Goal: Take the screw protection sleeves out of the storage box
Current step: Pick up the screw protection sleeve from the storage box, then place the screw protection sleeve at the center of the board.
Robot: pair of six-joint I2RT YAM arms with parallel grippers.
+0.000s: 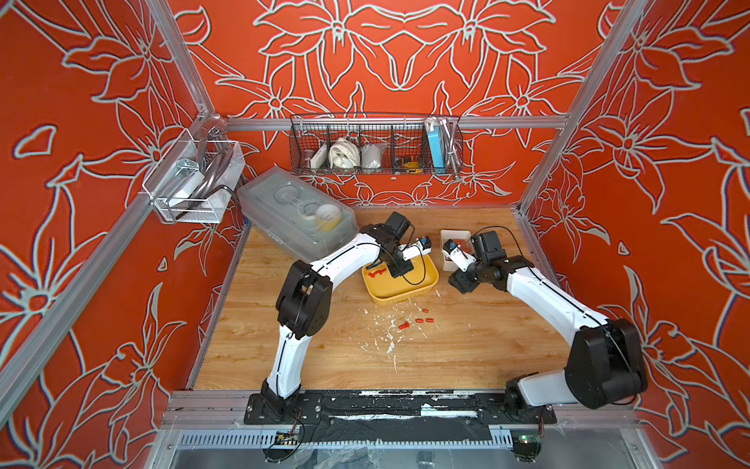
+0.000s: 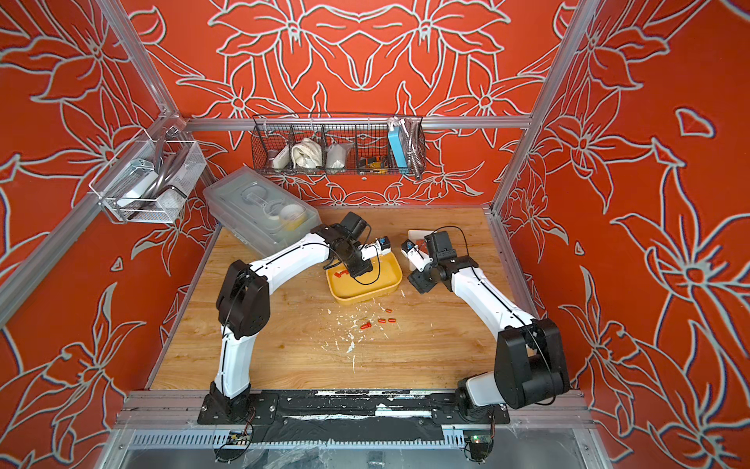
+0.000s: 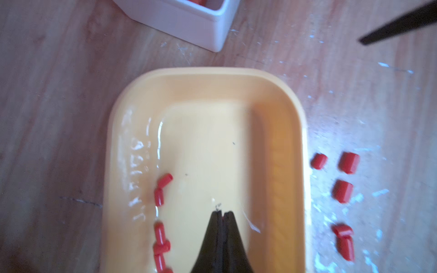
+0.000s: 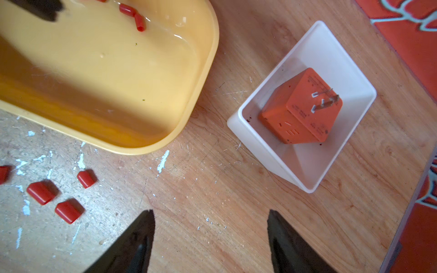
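Yellow plastic storage box [image 3: 208, 72] at centre frame holds six screw protection sleeves [image 3: 159, 197] along its left wall. Five more lie on the table [image 3: 59, 118] at right. The left gripper [image 3: 222, 214], pinched tight, reaches over the box from the bottom edge. The right gripper [image 4: 210, 212], jaws spread, hovers over bare wood.
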